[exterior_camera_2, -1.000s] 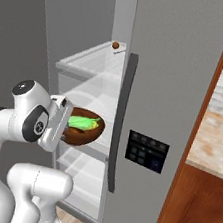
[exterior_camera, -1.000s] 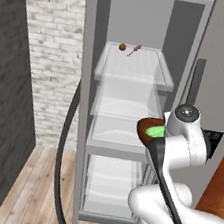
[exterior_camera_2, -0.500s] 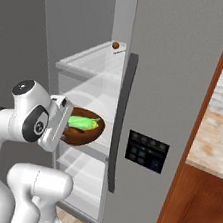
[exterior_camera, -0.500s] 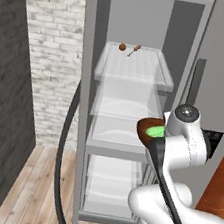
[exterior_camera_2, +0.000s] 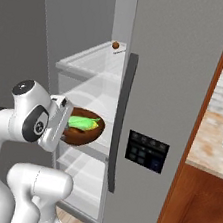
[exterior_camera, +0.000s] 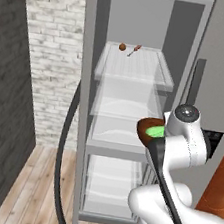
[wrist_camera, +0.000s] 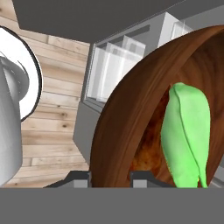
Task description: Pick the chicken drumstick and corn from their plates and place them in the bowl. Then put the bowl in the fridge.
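Observation:
My gripper (wrist_camera: pixel 111 177) is shut on the rim of the dark brown bowl (wrist_camera: pixel 127 113) and holds it up in front of the open fridge (exterior_camera: pixel 130 106). The green corn (wrist_camera: pixel 186 131) lies inside the bowl, and the reddish-brown chicken drumstick (wrist_camera: pixel 148 151) sits beside it at the bottom. From the right base camera, the bowl (exterior_camera_2: pixel 82 133) with the corn (exterior_camera_2: pixel 85 124) hangs at the level of the middle shelf, just outside it. The left base view has the bowl (exterior_camera: pixel 144 130) and corn (exterior_camera: pixel 155 132) peeking out beside my arm. The plates are out of view.
The fridge's right door (exterior_camera_2: pixel 175 67) is closed, with a dark dispenser panel (exterior_camera_2: pixel 147 151) and a long handle (exterior_camera_2: pixel 122 120). White shelves (exterior_camera: pixel 123 136) stack inside. A small brown ball (exterior_camera: pixel 122 47) lies on the top shelf. A brick wall (exterior_camera: pixel 52 50) and wooden floor (exterior_camera: pixel 38 184) lie left.

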You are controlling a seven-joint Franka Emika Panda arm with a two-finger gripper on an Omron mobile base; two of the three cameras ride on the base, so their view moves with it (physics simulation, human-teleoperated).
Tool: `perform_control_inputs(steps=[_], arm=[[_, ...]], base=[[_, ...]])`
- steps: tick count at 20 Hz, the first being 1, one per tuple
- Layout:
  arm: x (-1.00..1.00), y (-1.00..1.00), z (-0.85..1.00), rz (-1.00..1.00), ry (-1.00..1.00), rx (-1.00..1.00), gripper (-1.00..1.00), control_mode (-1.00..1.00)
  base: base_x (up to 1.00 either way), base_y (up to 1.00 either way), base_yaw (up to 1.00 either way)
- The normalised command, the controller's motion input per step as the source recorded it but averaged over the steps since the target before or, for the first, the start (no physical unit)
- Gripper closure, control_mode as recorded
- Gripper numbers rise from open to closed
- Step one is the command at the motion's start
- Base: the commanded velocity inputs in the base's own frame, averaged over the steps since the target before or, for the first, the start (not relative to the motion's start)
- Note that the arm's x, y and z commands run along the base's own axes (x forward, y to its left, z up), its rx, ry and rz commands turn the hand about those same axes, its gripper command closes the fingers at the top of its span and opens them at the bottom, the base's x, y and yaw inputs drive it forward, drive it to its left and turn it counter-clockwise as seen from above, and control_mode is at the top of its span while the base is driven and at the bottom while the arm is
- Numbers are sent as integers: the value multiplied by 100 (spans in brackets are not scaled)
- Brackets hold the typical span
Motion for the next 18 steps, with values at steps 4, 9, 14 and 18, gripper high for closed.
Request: perform_control_inputs(steps=[4, 9, 14, 18], arm=[[0, 0, 0, 0, 0, 0, 100, -100], [0, 0, 0, 0, 0, 0, 100, -100], [-8, 0, 0, 1, -4, 0, 100, -100], [-30, 5, 10, 6, -41, 2, 100, -100]], base=[[0, 0, 0], [0, 0, 0], [0, 0, 0], [0, 0, 0]])
